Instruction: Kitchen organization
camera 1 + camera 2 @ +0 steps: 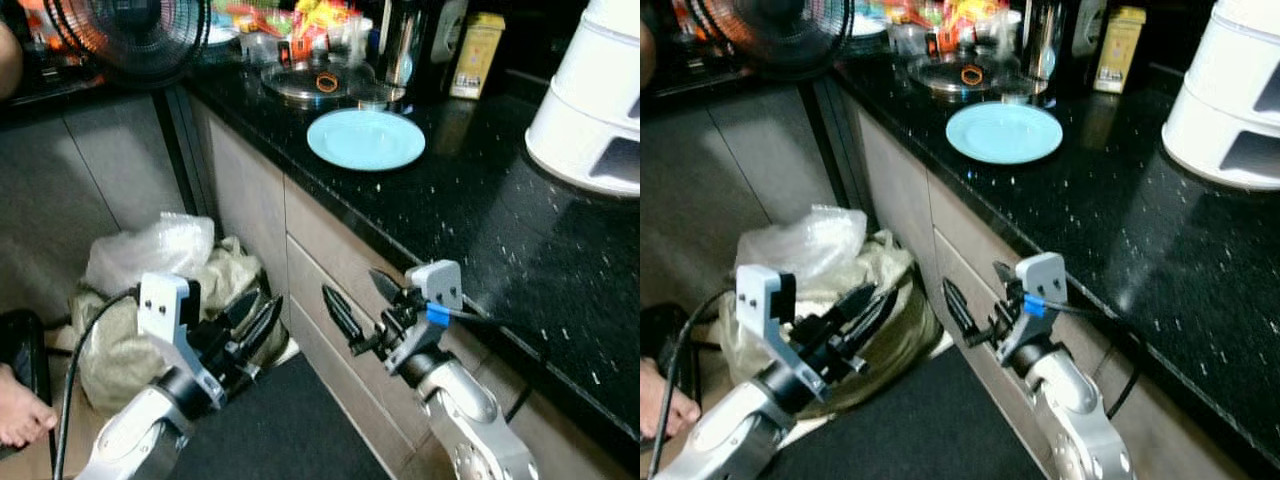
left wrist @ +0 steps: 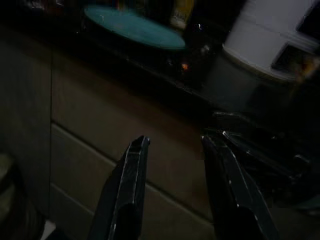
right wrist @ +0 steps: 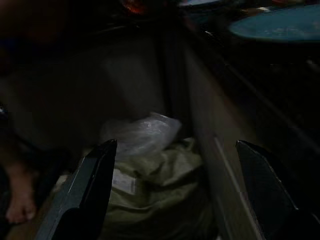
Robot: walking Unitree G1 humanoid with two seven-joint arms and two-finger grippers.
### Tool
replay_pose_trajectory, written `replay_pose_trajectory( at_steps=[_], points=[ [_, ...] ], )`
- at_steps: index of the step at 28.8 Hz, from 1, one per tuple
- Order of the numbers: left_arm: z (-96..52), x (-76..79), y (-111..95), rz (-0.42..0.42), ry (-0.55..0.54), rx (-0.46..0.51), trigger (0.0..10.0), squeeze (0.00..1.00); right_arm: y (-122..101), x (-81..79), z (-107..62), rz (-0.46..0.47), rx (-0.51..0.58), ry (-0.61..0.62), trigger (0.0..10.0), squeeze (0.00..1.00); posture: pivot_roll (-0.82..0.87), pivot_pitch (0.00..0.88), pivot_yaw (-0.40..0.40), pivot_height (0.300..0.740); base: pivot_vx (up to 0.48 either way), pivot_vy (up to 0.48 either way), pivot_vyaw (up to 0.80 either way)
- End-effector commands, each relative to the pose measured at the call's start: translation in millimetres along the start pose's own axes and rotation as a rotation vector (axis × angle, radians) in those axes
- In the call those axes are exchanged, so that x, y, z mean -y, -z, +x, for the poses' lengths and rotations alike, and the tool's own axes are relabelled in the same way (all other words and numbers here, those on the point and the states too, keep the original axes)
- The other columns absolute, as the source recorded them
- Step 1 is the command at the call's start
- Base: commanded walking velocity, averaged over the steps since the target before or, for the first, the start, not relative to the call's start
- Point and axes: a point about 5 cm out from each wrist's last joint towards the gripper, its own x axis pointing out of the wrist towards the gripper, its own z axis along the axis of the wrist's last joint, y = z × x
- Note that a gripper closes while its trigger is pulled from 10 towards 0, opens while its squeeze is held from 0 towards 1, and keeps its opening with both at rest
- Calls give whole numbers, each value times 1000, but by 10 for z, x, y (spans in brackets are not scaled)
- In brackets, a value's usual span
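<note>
Left eye view: both arms raised in front of the drawers [image 1: 330, 290], below the black table [image 1: 480, 220]. Left gripper [image 1: 250, 318] slightly parted, holding nothing; right gripper [image 1: 362, 305] spread wide, empty, close to the drawer front, probably readied for reaching up. Blue plate [image 1: 366, 139] flat near the table edge, well apart from both grippers. White rack [image 1: 595, 100] at right; bags [image 1: 160, 270] on the floor beside the cabinets.

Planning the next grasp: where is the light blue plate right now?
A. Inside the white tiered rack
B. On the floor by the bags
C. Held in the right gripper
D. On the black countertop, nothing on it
D: the light blue plate lies bare on the black countertop, both grippers below the counter edge.
</note>
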Motion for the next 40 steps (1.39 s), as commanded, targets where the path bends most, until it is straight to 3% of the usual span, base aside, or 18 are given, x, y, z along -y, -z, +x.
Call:
replay_pose_trajectory(
  at_steps=[1, 8, 11, 16, 19, 22, 27, 30, 31, 34, 36, 40],
  points=[
    [-30, -30, 15, -4, -8, -14, 10000, 0, -63, -97, 33, 6, 45, -51, 10000, 0, 32, 0, 1, 740, 371, 0, 800],
    [-31, -32, 18, -7, -2, -16, 10000, 0, -107, -123, 13, 67, 93, -110, 10000, 0, 33, 0, 4, 740, 374, 0, 602],
    [-31, -31, 22, -9, 2, -17, 10000, 0, -159, -216, 15, 154, 117, -211, 10000, 0, 37, 0, 5, 740, 376, 0, 0],
    [-25, -25, 24, -11, 6, -16, 10000, 0, -262, -356, 42, 184, 144, -310, 10000, 0, 39, 0, 3, 740, 375, 0, 0],
    [-24, -25, 24, -12, 6, -15, 10000, 0, -299, -364, 55, 191, 158, -318, 10000, 0, 39, 0, 3, 740, 375, 0, 0],
    [-23, -25, 20, -13, 7, -15, 10000, 0, -602, -262, 140, 252, 278, -293, 10000, 0, 41, 0, 2, 740, 206, 0, 0],
    [-25, -24, 16, -19, 11, -12, 10000, 0, -916, -181, 125, 309, 395, -329, 10000, 0, 41, 0, 2, 740, 0, 0, 0],
    [-23, -27, 16, -22, 12, -10, 10000, 0, -1054, -133, 118, 277, 431, -335, 10000, 0, 38, 0, 1, 740, 0, 0, 0],
    [-22, -27, 16, -24, 12, -9, 10000, 0, -1098, -90, 139, 215, 425, -303, 10000, 0, 38, 0, 1, 740, 0, 0, 0],
    [-22, -27, 14, -25, 11, -7, 10000, 0, -1138, 45, 235, 56, 365, -173, 10000, 0, 38, 0, -2, 740, 0, 0, 0],
    [-22, -27, 14, -25, 11, -7, 10000, 0, -1146, 97, 262, 13, 349, -123, 10000, 0, 38, 0, -2, 740, 0, 0, 0],
    [-24, -27, 12, -27, 13, -8, 10000, 0, -1163, 386, 342, -151, 227, 94, 10000, 0, 39, 0, 0, 740, 0, 0, 0]
  ],
)
